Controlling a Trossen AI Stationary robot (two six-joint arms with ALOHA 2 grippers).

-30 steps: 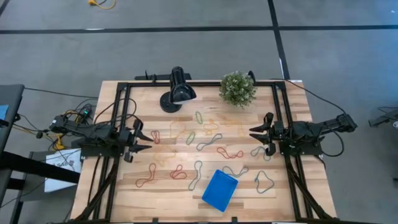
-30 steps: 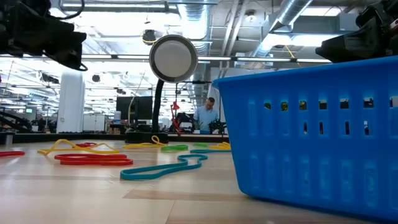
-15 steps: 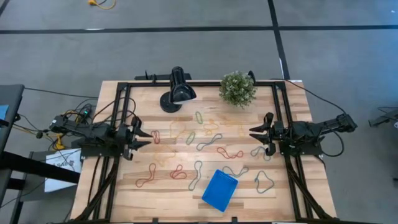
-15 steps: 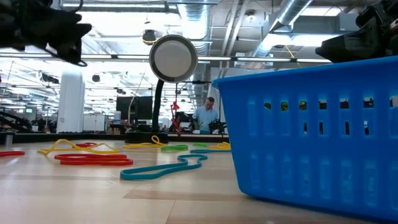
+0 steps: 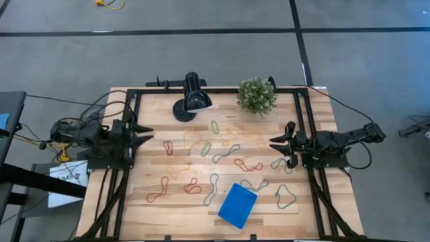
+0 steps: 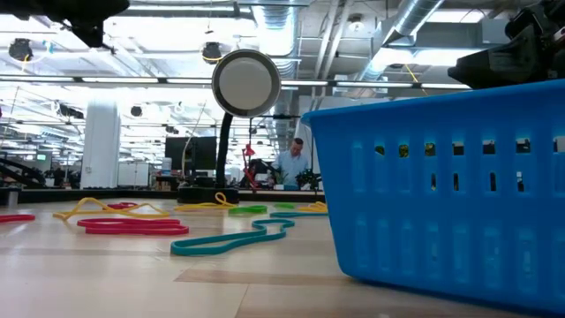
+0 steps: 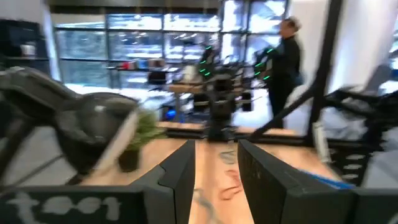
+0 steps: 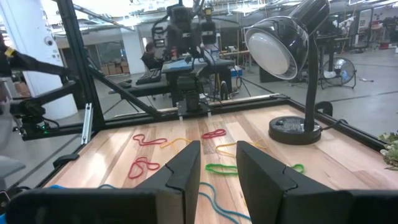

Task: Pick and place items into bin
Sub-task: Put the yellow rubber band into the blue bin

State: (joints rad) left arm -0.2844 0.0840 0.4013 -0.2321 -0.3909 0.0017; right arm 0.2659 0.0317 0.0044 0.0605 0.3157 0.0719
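- Sitting nearest the bottom edge of the high view, the bright blue bin (image 5: 237,206) lies tilted on the wooden table (image 5: 168,215), and in the low view its slotted wall (image 6: 441,194) fills the right half of the frame
- Lying around the bin are several rubber-band loops: a grey loop (image 5: 286,197) to its right, a teal loop (image 5: 211,188) just to its left, a red loop (image 5: 193,187) and an orange-red loop (image 5: 158,190) further left
- More loops are scattered across the centre of the table, among them a red twisted loop (image 5: 248,164), a green loop (image 5: 215,126) higher up and a red loop (image 5: 168,147) toward the left
- In the low view a teal band (image 6: 234,238) lies on the wood just left of the bin, with red bands (image 6: 132,226) and a yellow band (image 6: 88,208) behind it
- At centre right of the high view the right gripper (image 5: 274,144) hovers above the table's right side, fingers spread with a narrow gap and nothing between them
- At centre left the left gripper (image 5: 149,134) sits over the table's left edge, fingers likewise parted a little and empty; its wrist view is smeared
- Toward the upper middle of the high view stand the black lamp (image 5: 191,97) and the green plant (image 5: 256,95), side by side at the far edge
- Beyond the table, in the low view, a person (image 6: 291,164) stands in the room
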